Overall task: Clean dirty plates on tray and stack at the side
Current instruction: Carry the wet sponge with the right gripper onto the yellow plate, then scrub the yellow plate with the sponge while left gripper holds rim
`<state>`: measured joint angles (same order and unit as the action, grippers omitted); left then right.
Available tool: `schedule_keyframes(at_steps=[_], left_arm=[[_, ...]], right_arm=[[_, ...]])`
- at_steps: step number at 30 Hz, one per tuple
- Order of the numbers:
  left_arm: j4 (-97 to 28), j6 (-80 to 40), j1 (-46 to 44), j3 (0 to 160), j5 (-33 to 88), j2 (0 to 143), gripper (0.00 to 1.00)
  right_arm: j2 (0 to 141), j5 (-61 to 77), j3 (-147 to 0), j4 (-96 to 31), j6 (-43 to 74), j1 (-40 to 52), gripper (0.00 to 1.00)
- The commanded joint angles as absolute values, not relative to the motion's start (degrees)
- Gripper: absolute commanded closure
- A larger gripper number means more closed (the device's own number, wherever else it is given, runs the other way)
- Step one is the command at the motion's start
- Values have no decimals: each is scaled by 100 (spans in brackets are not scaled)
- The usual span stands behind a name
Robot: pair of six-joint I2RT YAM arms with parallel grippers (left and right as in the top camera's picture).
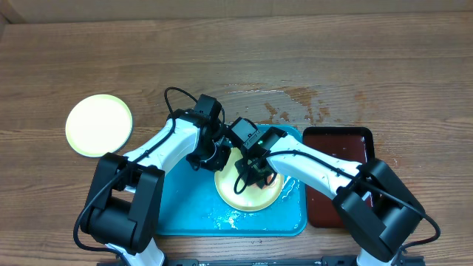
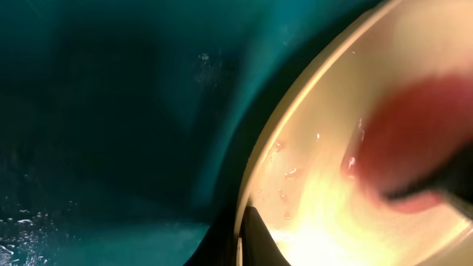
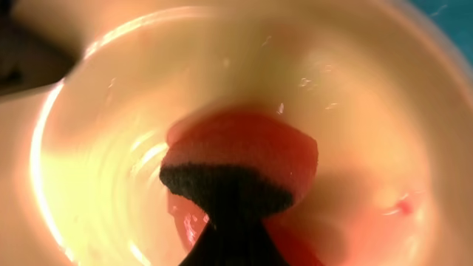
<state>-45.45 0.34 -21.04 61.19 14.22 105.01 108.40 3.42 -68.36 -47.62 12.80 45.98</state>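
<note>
A pale yellow-green dirty plate (image 1: 250, 198) lies on the wet turquoise tray (image 1: 185, 214). My left gripper (image 1: 220, 157) is shut on the plate's left rim; the left wrist view shows the rim (image 2: 255, 170) pinched between the dark fingers (image 2: 240, 240). My right gripper (image 1: 259, 171) is shut on a red sponge with a black scouring layer (image 3: 236, 159) and presses it onto the inside of the plate (image 3: 355, 111). A small reddish smear (image 3: 400, 207) shows beside the sponge. A second pale yellow-green plate (image 1: 99, 125) lies on the table at the left. The mint-blue plate is out of view.
A smaller dark red-brown tray (image 1: 336, 159) lies right of the turquoise tray, partly under my right arm. Water is spilled on the wooden table (image 1: 295, 103) behind the trays. Water drops lie on the tray floor (image 2: 29, 222).
</note>
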Motion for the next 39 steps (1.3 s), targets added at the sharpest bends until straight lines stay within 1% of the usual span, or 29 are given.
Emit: schedule_keyframes(at_steps=[1, 5, 9, 12, 15, 18, 21, 23, 26, 30, 35, 39], left_arm=[[-4442, 19, -2189, 6029, 1052, 10715, 96], [-4429, 16, -2189, 6029, 1052, 10715, 96], [-4447, 14, -2189, 6029, 1052, 10715, 96], [-4458, -14, -2189, 6027, 1050, 10715, 96], [-4456, -27, -2189, 6027, 1048, 10715, 96], [-4462, -38, -2189, 6027, 1044, 10715, 96], [-4473, -115, -2189, 6027, 1028, 10715, 96], [-4475, -134, -2189, 6027, 1033, 10715, 96], [-4519, -132, -2189, 6027, 1020, 10715, 96], [-4534, -132, -2189, 6027, 1007, 10715, 96], [-4536, -132, -2189, 6027, 1007, 10715, 96], [-4504, -132, -2189, 6027, 1007, 10715, 96]], right_arm=[[11102, 1127, -6755, -5085, 843, 4729, 96], [11102, 1608, -6755, -5207, 602, 4729, 96], [11102, 2058, -6757, -4818, 749, 4670, 96], [11102, 2073, -6777, -4410, 1507, 4471, 96], [11102, 2106, -6888, -4281, 2244, 4141, 96], [11102, 2134, -6923, -4071, 3454, 3739, 96], [11102, 1721, -6921, -3983, 4523, 3444, 96], [11102, 1417, -6917, -3990, 4842, 3321, 96], [11102, 1177, -6906, -4150, 4917, 3197, 96], [11102, 519, -6906, -4864, 4858, 3175, 96], [11102, -69, -6906, -5754, 4456, 3181, 96], [11102, 82, -6906, -5837, 3782, 3221, 96]])
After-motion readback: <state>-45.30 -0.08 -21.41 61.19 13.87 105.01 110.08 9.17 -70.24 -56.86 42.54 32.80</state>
